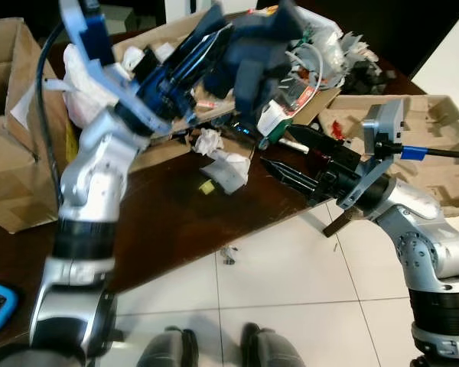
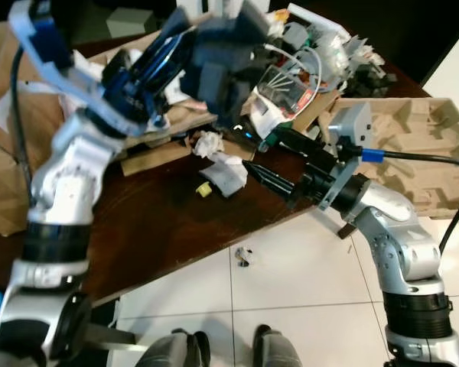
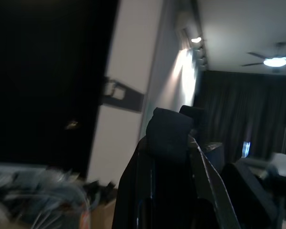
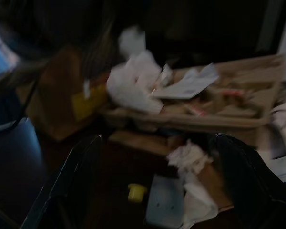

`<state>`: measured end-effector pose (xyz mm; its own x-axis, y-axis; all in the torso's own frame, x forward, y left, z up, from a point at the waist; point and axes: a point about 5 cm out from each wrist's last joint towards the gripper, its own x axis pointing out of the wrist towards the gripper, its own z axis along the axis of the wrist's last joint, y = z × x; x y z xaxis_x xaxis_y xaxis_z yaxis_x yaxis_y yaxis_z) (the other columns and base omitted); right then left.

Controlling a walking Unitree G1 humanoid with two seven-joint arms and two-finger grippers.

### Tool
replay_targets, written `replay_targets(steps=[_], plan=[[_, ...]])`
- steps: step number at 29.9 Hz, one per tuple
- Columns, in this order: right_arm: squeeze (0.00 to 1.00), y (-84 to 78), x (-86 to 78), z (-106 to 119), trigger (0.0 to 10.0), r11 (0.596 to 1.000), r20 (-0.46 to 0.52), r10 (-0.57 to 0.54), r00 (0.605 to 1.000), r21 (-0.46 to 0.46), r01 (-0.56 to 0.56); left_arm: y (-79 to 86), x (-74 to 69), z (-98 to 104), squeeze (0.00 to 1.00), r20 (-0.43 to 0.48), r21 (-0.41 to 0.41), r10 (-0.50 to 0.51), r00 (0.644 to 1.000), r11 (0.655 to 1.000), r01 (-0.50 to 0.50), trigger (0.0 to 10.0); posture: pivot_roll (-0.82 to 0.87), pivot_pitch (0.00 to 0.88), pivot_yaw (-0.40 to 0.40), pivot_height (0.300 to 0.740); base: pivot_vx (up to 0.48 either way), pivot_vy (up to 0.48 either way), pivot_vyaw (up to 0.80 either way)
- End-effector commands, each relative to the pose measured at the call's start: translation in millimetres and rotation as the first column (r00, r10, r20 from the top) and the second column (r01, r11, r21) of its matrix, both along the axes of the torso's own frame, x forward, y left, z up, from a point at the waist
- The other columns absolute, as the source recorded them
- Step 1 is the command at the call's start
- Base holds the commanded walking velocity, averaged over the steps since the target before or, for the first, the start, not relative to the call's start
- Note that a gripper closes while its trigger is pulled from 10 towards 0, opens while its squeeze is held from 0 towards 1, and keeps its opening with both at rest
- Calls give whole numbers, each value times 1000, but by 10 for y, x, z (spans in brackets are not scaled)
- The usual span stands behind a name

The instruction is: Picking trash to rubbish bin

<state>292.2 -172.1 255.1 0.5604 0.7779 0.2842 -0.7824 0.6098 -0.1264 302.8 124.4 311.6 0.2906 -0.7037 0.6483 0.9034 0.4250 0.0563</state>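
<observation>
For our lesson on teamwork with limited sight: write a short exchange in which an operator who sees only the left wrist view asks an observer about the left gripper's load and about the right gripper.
Operator: What is the dark thing between my fingers?
Observer: The left gripper holds a dark blue block high above the cluttered table.
Operator: Where is the right gripper?
Observer: The right gripper is open at the table's edge, pointing at crumpled white paper.

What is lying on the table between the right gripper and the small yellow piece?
Crumpled white paper lies there on the table, between the right gripper and the small yellow piece. The right eye view shows it best.
</observation>
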Motion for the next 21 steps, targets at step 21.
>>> replay_targets(steps=[21], plan=[[0, 153, 114, -115, 10000, 984, -18, 126, 992, 131, -123, -118, -223, -813, 0, -304, 214, 198, 932, 967, -135, 10000, 126, 90, -8, 740, -48, 0, 0]])
